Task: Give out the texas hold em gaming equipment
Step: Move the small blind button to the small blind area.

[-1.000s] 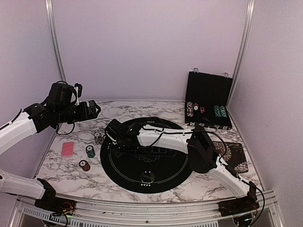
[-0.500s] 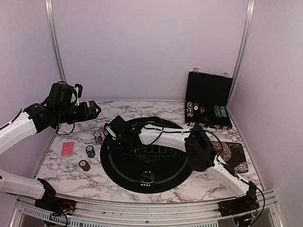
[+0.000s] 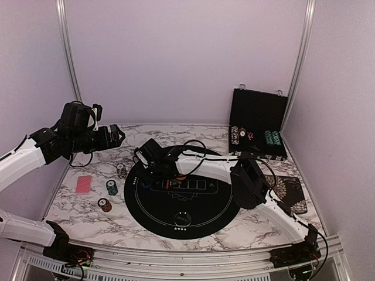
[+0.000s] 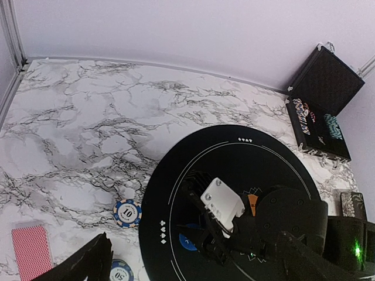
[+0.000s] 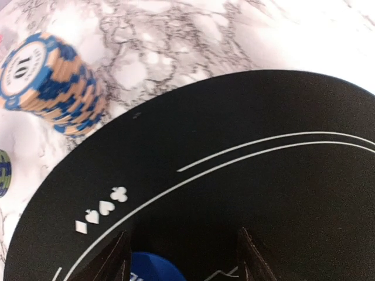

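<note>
The blue button lies on the round black mat, at the bottom edge of the right wrist view, between the right gripper's spread, empty fingers; best lift straight up so neither fingertip nudges it.

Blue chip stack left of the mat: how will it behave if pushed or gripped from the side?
The blue chip stack is several loose chips, so a high sideways push would probably shear or topple it. The chips look rigid and smooth-edged; a side grip could squeeze middle ones out. On the marble table a low push likely slides it whole.
</note>
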Available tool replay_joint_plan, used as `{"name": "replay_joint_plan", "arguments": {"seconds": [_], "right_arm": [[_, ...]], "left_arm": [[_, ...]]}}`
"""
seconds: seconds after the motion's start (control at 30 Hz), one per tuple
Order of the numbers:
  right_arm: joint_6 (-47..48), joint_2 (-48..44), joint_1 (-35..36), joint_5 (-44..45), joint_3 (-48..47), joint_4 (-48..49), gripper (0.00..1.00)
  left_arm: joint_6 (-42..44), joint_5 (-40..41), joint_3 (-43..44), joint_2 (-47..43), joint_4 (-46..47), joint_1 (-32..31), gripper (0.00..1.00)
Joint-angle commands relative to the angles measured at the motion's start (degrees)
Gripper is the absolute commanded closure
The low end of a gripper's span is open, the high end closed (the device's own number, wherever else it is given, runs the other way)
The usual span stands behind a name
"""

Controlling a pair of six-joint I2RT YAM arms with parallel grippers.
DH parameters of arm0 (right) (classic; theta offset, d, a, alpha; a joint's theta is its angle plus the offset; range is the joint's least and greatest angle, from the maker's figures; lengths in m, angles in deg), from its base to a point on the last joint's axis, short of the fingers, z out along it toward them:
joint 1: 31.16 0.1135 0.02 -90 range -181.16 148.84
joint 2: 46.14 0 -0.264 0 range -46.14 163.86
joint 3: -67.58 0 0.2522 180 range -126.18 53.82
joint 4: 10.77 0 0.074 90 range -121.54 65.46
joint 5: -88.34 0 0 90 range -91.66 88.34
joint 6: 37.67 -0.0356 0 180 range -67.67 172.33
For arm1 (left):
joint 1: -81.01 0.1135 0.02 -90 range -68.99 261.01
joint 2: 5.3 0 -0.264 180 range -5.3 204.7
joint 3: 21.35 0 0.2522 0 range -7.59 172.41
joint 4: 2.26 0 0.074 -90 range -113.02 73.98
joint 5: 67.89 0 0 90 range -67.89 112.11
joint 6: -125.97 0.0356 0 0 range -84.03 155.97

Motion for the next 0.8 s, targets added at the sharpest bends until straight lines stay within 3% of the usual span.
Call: {"name": "replay_joint_plan", "arguments": {"seconds": [0.0,0.23,0.77], "right_arm": [[-2.99,-5.04,-3.81,3.17,-0.62,-3.62,0.41],[-5.6,-11.29,-6.59,4.65,7.02,-5.1,0.4],[-8.36,-15.44,-8.6,7.68,16.56,-7.7,0.4]], "left_arm": [[0.04,-0.6,0.53,0.47,-0.59,0.33,0.01],[-0.22,-0.8,0.2,0.67,-0.38,0.33,0.01],[-0.66,-1.43,0.46,0.62,-0.42,0.33,0.01]]}}
